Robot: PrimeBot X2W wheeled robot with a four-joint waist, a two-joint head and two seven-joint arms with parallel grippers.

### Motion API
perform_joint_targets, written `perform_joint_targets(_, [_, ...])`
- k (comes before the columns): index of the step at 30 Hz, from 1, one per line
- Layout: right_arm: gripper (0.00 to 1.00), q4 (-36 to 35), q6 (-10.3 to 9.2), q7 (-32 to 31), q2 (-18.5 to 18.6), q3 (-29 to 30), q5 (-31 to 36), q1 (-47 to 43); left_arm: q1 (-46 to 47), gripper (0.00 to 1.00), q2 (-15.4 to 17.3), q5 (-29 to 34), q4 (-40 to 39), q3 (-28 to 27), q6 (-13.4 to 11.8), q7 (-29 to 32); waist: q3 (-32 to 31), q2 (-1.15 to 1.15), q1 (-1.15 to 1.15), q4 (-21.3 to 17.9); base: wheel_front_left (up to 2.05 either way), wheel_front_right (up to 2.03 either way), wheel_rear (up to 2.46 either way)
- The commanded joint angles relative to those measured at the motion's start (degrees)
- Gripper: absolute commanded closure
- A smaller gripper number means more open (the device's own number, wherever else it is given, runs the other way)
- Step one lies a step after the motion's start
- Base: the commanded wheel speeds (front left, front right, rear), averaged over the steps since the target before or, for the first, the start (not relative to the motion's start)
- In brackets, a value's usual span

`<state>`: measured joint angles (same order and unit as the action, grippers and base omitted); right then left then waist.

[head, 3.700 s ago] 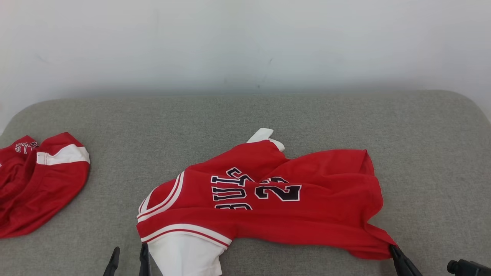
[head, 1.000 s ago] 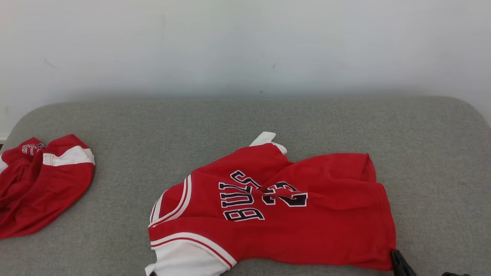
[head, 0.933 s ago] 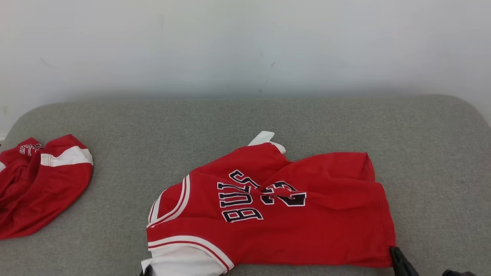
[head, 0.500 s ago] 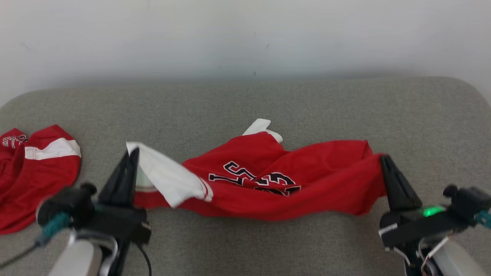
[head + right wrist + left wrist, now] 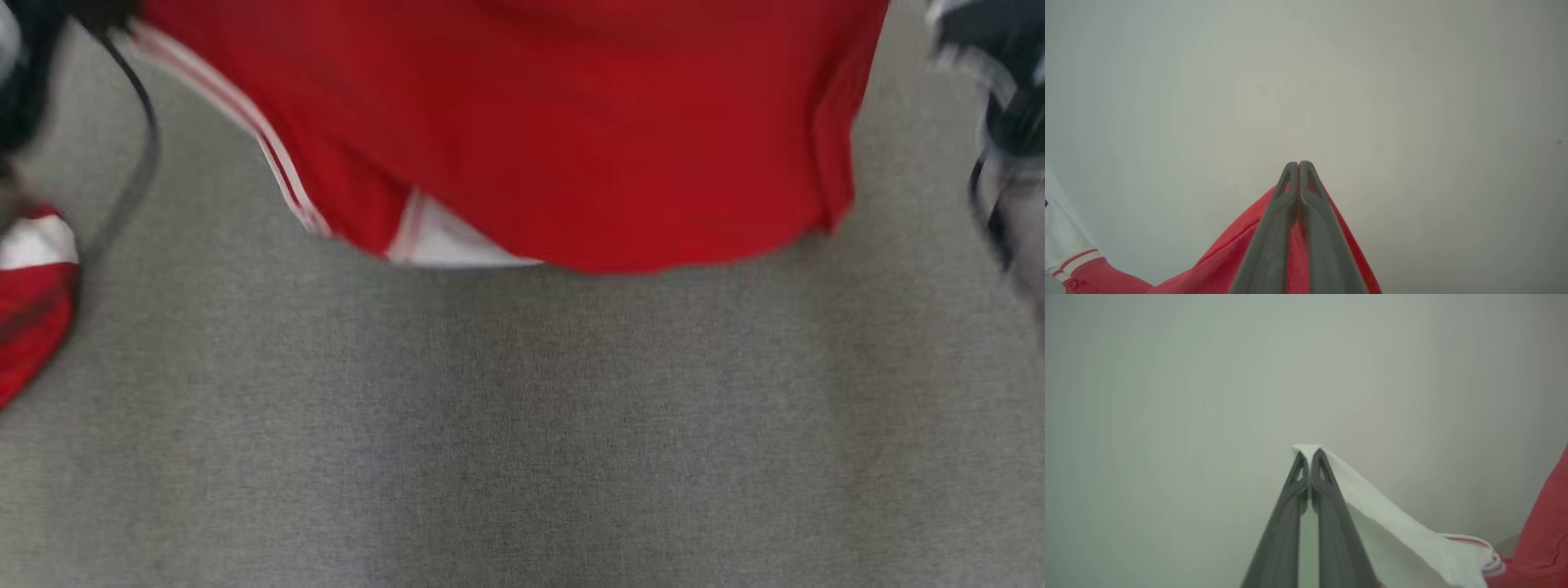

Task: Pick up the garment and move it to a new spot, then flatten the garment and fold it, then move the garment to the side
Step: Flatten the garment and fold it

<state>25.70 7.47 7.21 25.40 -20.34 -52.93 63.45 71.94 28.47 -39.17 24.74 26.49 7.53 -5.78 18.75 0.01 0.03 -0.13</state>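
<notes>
The garment [image 5: 555, 122], a red jersey with white trim, hangs lifted across the top of the blurred head view, its lower hem sagging above the grey cushion [image 5: 522, 425]. My left gripper [image 5: 1309, 451] is shut on a white sleeve edge of the garment [image 5: 1392, 522], which trails down to the right in the left wrist view. My right gripper [image 5: 1299, 163] is shut on a red corner of the garment [image 5: 1220, 265], the cloth draping down on both sides of its fingers. Dark parts of both arms show in the head view's top corners.
A second red and white garment [image 5: 28, 318] lies at the cushion's left edge. A black cable [image 5: 139, 163] hangs from my left arm. Both wrist views face a pale wall [image 5: 1167, 375].
Both grippers have raised the garment off the cushion, so it now hangs stretched between them. The head camera has tilted down and the wall has left its view.
</notes>
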Motion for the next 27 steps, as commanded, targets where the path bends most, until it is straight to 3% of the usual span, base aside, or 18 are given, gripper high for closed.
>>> perform_joint_targets(1, [1.0, 1.79, 0.07, -0.68, -0.21, 0.04, -0.6, 5.0, 4.62, 1.0, 0.67, -1.14, 1.83, 0.2, -0.11, 0.18, 7.59, -0.01, -0.03, -1.02, 0.0, 0.0, 0.0])
perform_joint_targets(6, [1.0, 9.09, 0.07, -2.68, -1.21, 0.28, -1.67, 20.72, 20.32, 1.0, 2.68, -0.82, 7.5, 2.98, -0.1, 1.74, 10.32, -0.01, -0.03, -2.04, 0.0, 0.0, 0.0])
perform_joint_targets(14, [1.0, 19.09, 0.07, -2.87, -1.52, 0.14, -0.5, 34.95, 36.99, 1.0, 0.58, -2.69, 15.7, 7.37, -0.11, 1.04, 11.27, -0.01, -0.03, -1.89, 0.0, 0.0, 0.0])
perform_joint_targets(20, [1.0, 24.59, 0.07, -2.5, -2.31, -2.09, 0.41, 39.95, 44.47, 1.0, -0.48, -4.55, 20.69, 12.23, -0.11, 0.27, 12.19, -0.01, -0.03, -2.1, 0.0, 0.0, 0.0])
perform_joint_targets(27, [1.0, 26.88, 0.07, -1.3, -1.93, -4.69, -1.02, 40.82, 46.51, 1.0, -0.34, -7.4, 23.7, 17.4, -0.11, -1.38, 14.09, -0.01, -0.03, -2.22, 0.0, 0.0, 0.0])
